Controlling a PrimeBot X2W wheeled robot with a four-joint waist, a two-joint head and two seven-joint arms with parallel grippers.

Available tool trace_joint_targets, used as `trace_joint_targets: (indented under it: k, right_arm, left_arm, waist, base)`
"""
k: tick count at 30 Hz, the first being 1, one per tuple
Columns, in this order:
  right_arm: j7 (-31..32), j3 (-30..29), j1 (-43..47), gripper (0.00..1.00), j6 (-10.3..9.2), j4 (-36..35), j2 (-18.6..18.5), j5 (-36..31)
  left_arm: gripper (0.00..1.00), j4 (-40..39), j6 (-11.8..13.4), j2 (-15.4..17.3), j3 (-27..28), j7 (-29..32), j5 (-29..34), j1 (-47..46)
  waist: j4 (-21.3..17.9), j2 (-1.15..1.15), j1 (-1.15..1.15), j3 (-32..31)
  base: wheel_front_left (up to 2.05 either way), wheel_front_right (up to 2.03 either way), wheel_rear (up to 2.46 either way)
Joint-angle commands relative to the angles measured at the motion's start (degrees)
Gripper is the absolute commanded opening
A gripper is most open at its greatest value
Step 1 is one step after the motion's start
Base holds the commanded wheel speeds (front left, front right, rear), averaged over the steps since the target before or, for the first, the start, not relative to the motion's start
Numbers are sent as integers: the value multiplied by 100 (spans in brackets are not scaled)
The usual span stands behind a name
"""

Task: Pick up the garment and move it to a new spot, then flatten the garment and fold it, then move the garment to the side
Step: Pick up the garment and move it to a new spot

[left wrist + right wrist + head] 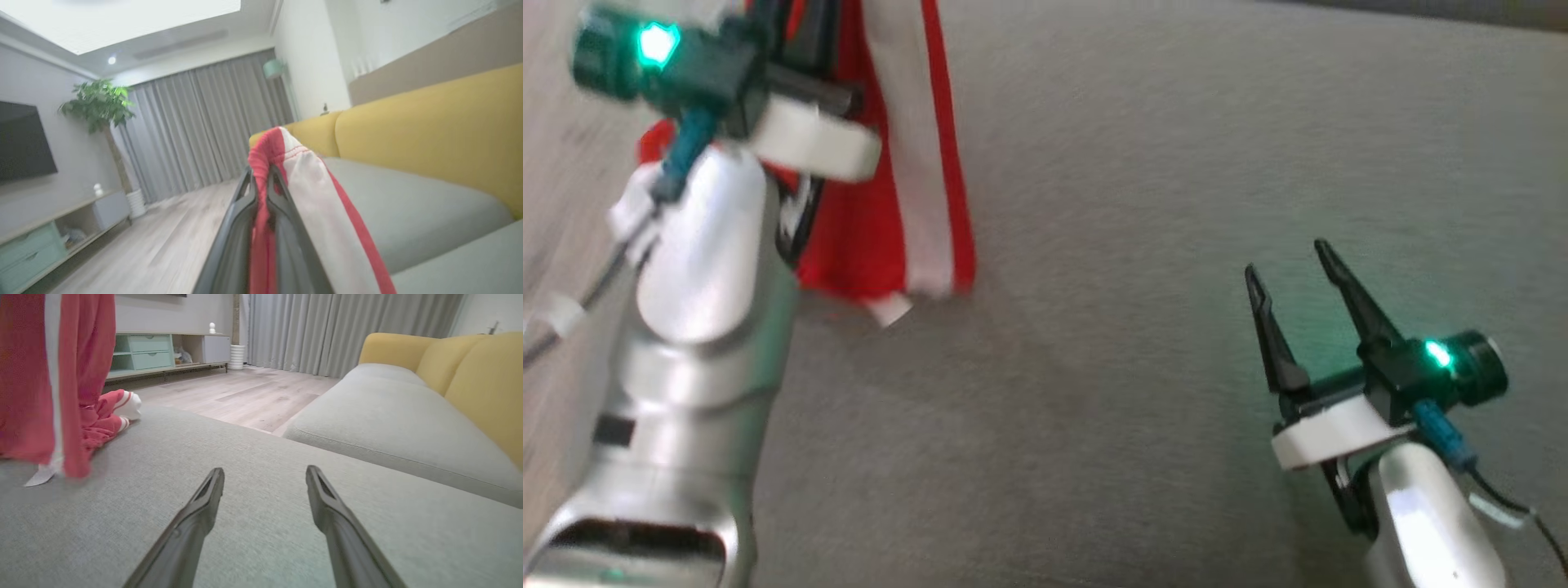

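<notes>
The garment [882, 204] is red with white stripes and hangs down at the upper left of the head view, its lower end touching the grey cushion. In the left wrist view my left gripper [261, 173] is shut on a bunched fold of the garment [310, 196], which drapes over the right finger. The right wrist view has the garment [36, 384] hanging at the left, with red cloth heaped on the cushion behind it. My right gripper [1286, 265] stands open and empty at the lower right, well clear of the cloth; its fingers [204, 498] hover over the cushion.
I work over a wide grey seat cushion [1135, 245]. A sofa with yellow backrests [482, 375] and another grey seat [388, 412] lies beyond. Wooden floor [245, 396], a low cabinet [163, 351], grey curtains and a potted plant [98, 106] stand further off.
</notes>
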Motion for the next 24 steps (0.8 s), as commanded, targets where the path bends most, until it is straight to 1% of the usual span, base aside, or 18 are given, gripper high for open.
trace_joint_targets:
  k: [1,5,8,10,12,15,17,19,22,24]
  right_arm:
    - [4,100,59,100,-4,-145,56,41]
    - [4,45,320,100,-4,-169,108,170]
    - [4,101,506,100,-4,-194,114,525]
    - [4,118,587,100,-4,-196,115,665]
    - [4,140,631,100,-4,-219,115,763]
    - [4,175,663,100,-4,-268,116,850]
    - [4,211,669,100,-4,-293,116,918]
    - [4,212,669,100,-4,-314,116,979]
    - [4,211,690,100,-4,-340,116,993]
    - [4,181,723,100,-4,-359,116,1005]
  left_arm:
    - [0,-297,-7,184,72,57,-121,-469]
    - [0,-596,-33,157,-299,359,-402,-937]
    - [0,-617,-36,122,-448,595,-557,-1273]
    - [0,-525,-36,66,-493,716,-622,-1455]
    - [0,-361,21,9,-487,804,-664,-1567]
    - [0,-19,73,-119,-436,879,-920,-1533]
    - [0,229,123,-193,-432,843,-1111,-1345]
    - [0,487,110,-254,-533,801,-1355,-972]
    - [0,900,63,-294,-893,709,-1722,-141]
    - [0,1107,42,-299,-1274,593,-2111,512]
  waist:
    - [-708,0,2,-544]
    - [-1466,0,2,-823]
    - [-2026,0,2,-941]
    - [-2346,0,2,-990]
    - [-2659,0,2,-1020]
    - [-3014,0,2,-1040]
    - [-3197,0,2,-1036]
    - [-3330,0,2,-1011]
    - [-3442,0,2,-937]
    - [-3450,0,2,-865]
  base:
    - [0,0,0]
    - [0,0,0]
    - [0,0,0]
    - [0,0,0]
    - [0,0,0]
    - [0,0,0]
    - [0,0,0]
    - [0,0,0]
    - [0,0,0]
    - [0,0,0]
